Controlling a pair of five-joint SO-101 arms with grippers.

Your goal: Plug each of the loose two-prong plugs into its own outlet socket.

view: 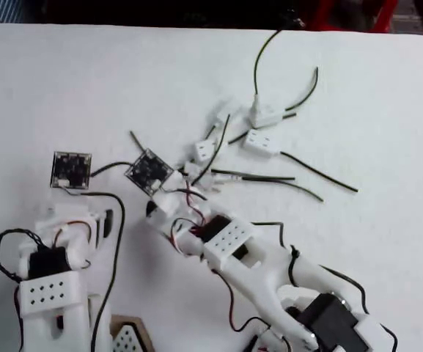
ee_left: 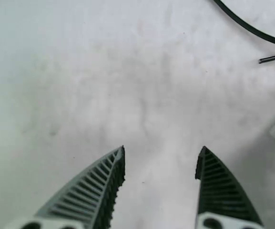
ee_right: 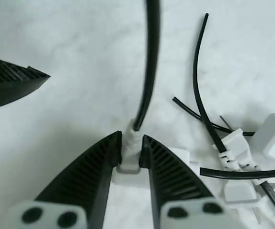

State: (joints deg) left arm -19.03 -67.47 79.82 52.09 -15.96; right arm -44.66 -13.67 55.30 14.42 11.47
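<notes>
Right claw (ee_right: 131, 138): pressed onto white plug (ee_right: 127, 171) near the table's (view: 86, 88) middle, cord (ee_right: 149, 62) left free (likely for steering prongs into a socket (view: 261, 141)). Left claw (ee_left: 163, 149): spread, idle by the near left corner.

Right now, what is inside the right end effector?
A white plug with a black cord sits clamped in the right end effector; its prongs are covered.

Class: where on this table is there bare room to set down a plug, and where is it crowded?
Bare: the far-left stretch of the table beyond the marker squares, and its right edge past the cords. Crowded: the middle, where plugs, sockets and cords tangle by the right gripper.
</notes>
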